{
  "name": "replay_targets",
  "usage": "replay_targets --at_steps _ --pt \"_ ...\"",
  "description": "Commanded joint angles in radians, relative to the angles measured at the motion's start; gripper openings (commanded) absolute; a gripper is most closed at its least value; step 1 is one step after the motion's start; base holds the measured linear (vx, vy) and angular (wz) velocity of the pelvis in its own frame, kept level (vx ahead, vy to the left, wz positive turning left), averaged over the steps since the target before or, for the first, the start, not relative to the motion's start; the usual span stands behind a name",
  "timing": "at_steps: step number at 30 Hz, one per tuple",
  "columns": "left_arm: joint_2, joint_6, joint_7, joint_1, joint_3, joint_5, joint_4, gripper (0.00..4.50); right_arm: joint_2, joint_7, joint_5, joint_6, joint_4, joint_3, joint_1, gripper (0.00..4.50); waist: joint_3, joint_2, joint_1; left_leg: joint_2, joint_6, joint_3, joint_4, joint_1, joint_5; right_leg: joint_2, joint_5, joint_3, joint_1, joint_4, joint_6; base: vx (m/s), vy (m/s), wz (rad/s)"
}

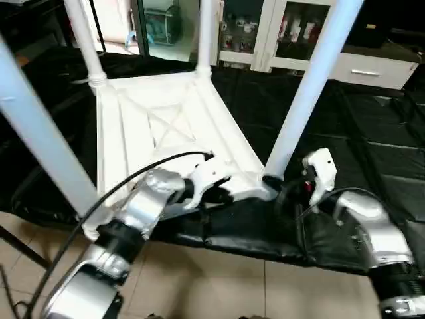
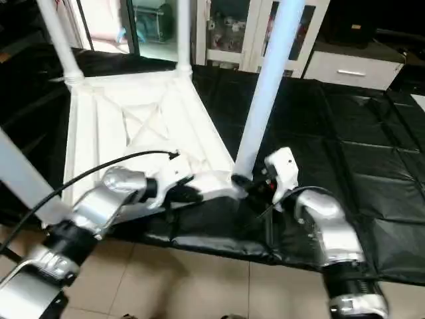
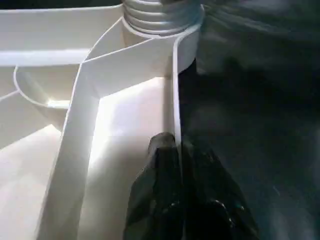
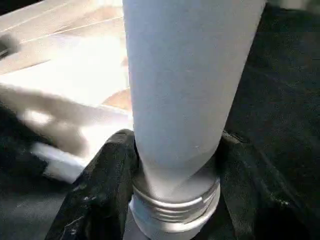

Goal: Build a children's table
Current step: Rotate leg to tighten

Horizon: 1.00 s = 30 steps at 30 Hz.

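White tabletop (image 1: 143, 123) upside down, right pincer (image 4: 175, 165) around leg (image 4: 185, 85).

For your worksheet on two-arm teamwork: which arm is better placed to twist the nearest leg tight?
The right. Its gripper already straddles the base of that leg at the corner socket, while the left gripper is shut on the tabletop's rim, steadying it.

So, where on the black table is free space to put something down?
The black sheet right of the near right leg, up to the white drawer unit, is bare. It is crowded at the tabletop's near corner, where the left hand and right hand work.
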<state>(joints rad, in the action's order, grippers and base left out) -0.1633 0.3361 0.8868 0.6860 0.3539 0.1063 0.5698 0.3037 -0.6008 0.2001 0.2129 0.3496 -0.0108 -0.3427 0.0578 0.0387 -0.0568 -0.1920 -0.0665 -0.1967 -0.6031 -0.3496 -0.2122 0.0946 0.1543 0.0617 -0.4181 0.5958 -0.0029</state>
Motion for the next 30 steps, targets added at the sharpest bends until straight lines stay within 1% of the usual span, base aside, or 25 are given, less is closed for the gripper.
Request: replay_targets --at_steps 1,2,3,4,5,6,9,11,12,13,14,15,16,17,19,20,21,22,23,24,25,26,27,28,30 --pt "0.078 0.023 -0.142 0.089 -0.047 -0.004 0.049 0.00 -0.070 0.187 -0.076 0.090 0.018 0.020 0.027 2.09 -0.061 0.012 0.003 -0.029 0.038 0.013 0.077 0.003 -0.164 0.045 0.365 -0.039 0.041 -0.080 -0.167 0.000 0.000 0.00" --pt "0.104 0.039 -0.192 0.116 -0.055 0.004 0.083 0.00 -0.102 0.257 -0.095 0.098 0.018 0.016 0.025 2.09 -0.063 0.008 0.000 -0.030 0.024 0.015 0.078 0.007 -0.166 0.045 0.352 -0.038 0.041 -0.080 -0.167 0.000 0.000 0.00" --pt "0.132 0.041 -0.243 0.143 -0.059 0.014 0.120 0.00 -0.141 0.327 -0.112 0.093 0.027 0.015 0.019 2.09 -0.059 0.009 0.002 -0.027 0.013 0.012 0.080 0.010 -0.195 0.043 0.363 -0.038 0.035 -0.086 -0.168 0.000 0.000 0.00" --pt "0.135 0.041 -0.248 0.145 -0.060 0.015 0.123 0.00 -0.145 0.333 -0.113 0.092 0.028 0.015 0.019 2.08 -0.061 0.014 0.004 -0.026 0.012 0.016 0.082 0.004 -0.214 0.045 0.381 -0.036 0.042 -0.086 -0.158 0.000 0.000 0.00" --pt "0.149 0.037 -0.272 0.159 -0.062 0.018 0.144 0.00 -0.165 0.361 -0.121 0.091 0.030 0.020 0.016 2.07 -0.062 0.014 0.002 -0.025 0.016 0.017 0.082 0.002 -0.214 0.046 0.383 -0.036 0.045 -0.087 -0.152 0.000 0.000 0.00" --pt "0.171 0.032 -0.302 0.177 -0.066 0.019 0.168 0.00 -0.190 0.382 -0.143 0.093 0.029 0.048 0.013 2.06 -0.061 0.009 0.002 -0.026 0.020 0.016 0.082 0.005 -0.219 0.045 0.369 -0.038 0.038 -0.089 -0.150 0.000 0.000 0.00" --pt "0.180 0.023 -0.319 0.192 -0.072 0.021 0.188 0.00 -0.202 0.391 -0.160 0.101 0.015 0.073 0.015 2.05 -0.061 0.011 0.001 -0.026 0.034 0.017 0.083 0.001 -0.216 0.045 0.329 -0.038 0.044 -0.084 -0.155 0.000 0.000 0.00" --pt "0.178 0.021 -0.314 0.193 -0.073 0.019 0.191 0.00 -0.203 0.391 -0.159 0.099 0.011 0.073 0.015 2.05 -0.060 0.011 0.002 -0.026 0.040 0.017 0.084 -0.002 -0.214 0.045 0.319 -0.038 0.045 -0.084 -0.158 0.000 0.000 0.00" --pt "0.171 0.013 -0.306 0.198 -0.072 0.021 0.209 0.00 -0.220 0.386 -0.137 0.092 -0.003 0.053 0.017 2.05 -0.060 0.013 0.001 -0.025 0.044 0.017 0.083 -0.002 -0.213 0.045 0.321 -0.038 0.046 -0.084 -0.157 0.000 0.000 0.00" --pt "0.171 0.013 -0.306 0.198 -0.072 0.021 0.209 0.00 -0.220 0.386 -0.137 0.092 -0.003 0.053 0.017 2.05 -0.059 0.012 0.001 -0.026 0.045 0.017 0.084 -0.002 -0.214 0.046 0.325 -0.038 0.045 -0.085 -0.157 0.000 0.000 0.00" --pt "0.165 0.009 -0.299 0.196 -0.071 0.021 0.212 0.00 -0.224 0.372 -0.125 0.076 -0.013 0.046 0.018 2.05 -0.059 0.012 0.000 -0.027 0.046 0.018 0.085 -0.002 -0.217 0.047 0.335 -0.037 0.046 -0.086 -0.156 0.000 0.000 0.00" --pt "0.151 -0.004 -0.282 0.192 -0.068 0.022 0.220 0.00 -0.216 0.316 -0.100 0.030 -0.035 0.050 0.025 2.05 -0.057 0.013 0.000 -0.027 0.046 0.017 0.085 -0.001 -0.224 0.047 0.345 -0.037 0.044 -0.088 -0.155 0.000 0.000 0.00" --pt "0.150 -0.005 -0.281 0.191 -0.068 0.022 0.221 0.00 -0.215 0.310 -0.099 0.026 -0.038 0.051 0.025 2.40 -0.057 0.012 -0.001 -0.027 0.047 0.017 0.085 0.000 -0.230 0.047 0.351 -0.037 0.043 -0.089 -0.153 0.000 0.000 0.00" --pt "0.142 -0.020 -0.267 0.189 -0.065 0.021 0.226 0.00 -0.209 0.282 -0.089 0.005 -0.058 0.052 0.032 2.61 -0.058 0.013 -0.002 -0.028 0.047 0.017 0.085 0.001 -0.230 0.048 0.352 -0.037 0.042 -0.089 -0.153 0.000 0.000 0.00" --pt "0.126 -0.035 -0.242 0.175 -0.060 0.020 0.213 0.00 -0.192 0.251 -0.071 0.005 -0.089 0.045 0.041 2.77 -0.057 0.015 -0.001 -0.029 0.051 0.019 0.086 -0.005 -0.217 0.047 0.334 -0.037 0.047 -0.086 -0.154 0.000 0.000 0.00" --pt "0.113 -0.048 -0.220 0.163 -0.053 0.020 0.200 0.00 -0.172 0.236 -0.073 -0.007 -0.096 0.044 0.046 2.96 -0.057 0.013 -0.001 -0.029 0.056 0.021 0.088 -0.010 -0.223 0.048 0.338 -0.036 0.051 -0.085 -0.147 0.000 0.000 0.00" --pt "0.108 -0.053 -0.211 0.158 -0.050 0.020 0.195 0.00 -0.164 0.231 -0.075 -0.013 -0.098 0.043 0.047 3.10 -0.057 0.014 0.009 -0.030 0.057 0.027 0.092 -0.021 -0.225 0.050 0.348 -0.033 0.058 -0.084 -0.140 0.000 0.000 0.00" --pt "0.108 -0.053 -0.211 0.158 -0.050 0.020 0.195 0.00 -0.164 0.231 -0.075 -0.013 -0.098 0.043 0.047 3.10 -0.057 0.014 0.009 -0.030 0.057 0.027 0.092 -0.021 -0.225 0.050 0.348 -0.033 0.058 -0.084 -0.140 0.000 0.000 0.00" --pt "0.092 -0.055 -0.189 0.141 -0.047 0.017 0.174 0.00 -0.142 0.211 -0.060 -0.008 -0.101 0.022 0.050 3.18 -0.060 0.012 0.018 -0.031 0.051 0.028 0.089 -0.019 -0.217 0.052 0.348 -0.033 0.056 -0.085 -0.146 0.000 0.000 0.00" --pt "0.081 -0.066 -0.167 0.129 -0.042 0.013 0.158 0.00 -0.131 0.201 -0.050 -0.004 -0.102 0.008 0.050 3.29 -0.063 0.012 0.018 -0.033 0.058 0.023 0.083 -0.009 -0.206 0.051 0.312 -0.037 0.047 -0.085 -0.169 0.000 0.000 0.00" --pt "0.062 -0.076 -0.133 0.107 -0.034 0.007 0.128 0.00 -0.107 0.170 -0.032 0.010 -0.102 -0.008 0.049 3.29 -0.065 0.013 0.016 -0.033 0.061 0.021 0.080 -0.008 -0.186 0.052 0.274 -0.038 0.048 -0.080 -0.186 0.000 0.000 0.00" --pt "0.062 -0.076 -0.133 0.107 -0.034 0.007 0.128 0.00 -0.107 0.170 -0.032 0.010 -0.102 -0.008 0.049 3.40 -0.066 0.010 0.014 -0.032 0.069 0.021 0.079 -0.009 -0.163 0.050 0.233 -0.039 0.051 -0.073 -0.202 0.000 0.000 0.00" --pt "0.027 -0.078 -0.081 0.069 -0.023 -0.002 0.079 0.00 -0.060 0.102 -0.003 0.026 -0.096 -0.025 0.045 3.53 -0.066 0.009 0.012 -0.034 0.096 0.019 0.077 -0.015 -0.118 0.048 0.158 -0.037 0.054 -0.064 -0.232 0.000 0.000 0.00" --pt "0.015 -0.069 -0.069 0.058 -0.022 -0.004 0.065 0.00 -0.043 0.072 0.005 0.033 -0.095 -0.030 0.044 3.62 -0.065 0.005 0.014 -0.034 0.104 0.019 0.076 -0.019 -0.116 0.049 0.147 -0.037 0.057 -0.061 -0.239 0.000 0.000 0.00" --pt "-0.006 -0.079 -0.035 0.035 -0.018 -0.015 0.035 0.00 -0.008 0.020 0.016 0.037 -0.099 -0.038 0.044 3.73 -0.064 0.007 0.014 -0.034 0.115 0.015 0.073 -0.015 -0.111 0.048 0.139 -0.038 0.054 -0.061 -0.254 0.000 0.000 0.00"
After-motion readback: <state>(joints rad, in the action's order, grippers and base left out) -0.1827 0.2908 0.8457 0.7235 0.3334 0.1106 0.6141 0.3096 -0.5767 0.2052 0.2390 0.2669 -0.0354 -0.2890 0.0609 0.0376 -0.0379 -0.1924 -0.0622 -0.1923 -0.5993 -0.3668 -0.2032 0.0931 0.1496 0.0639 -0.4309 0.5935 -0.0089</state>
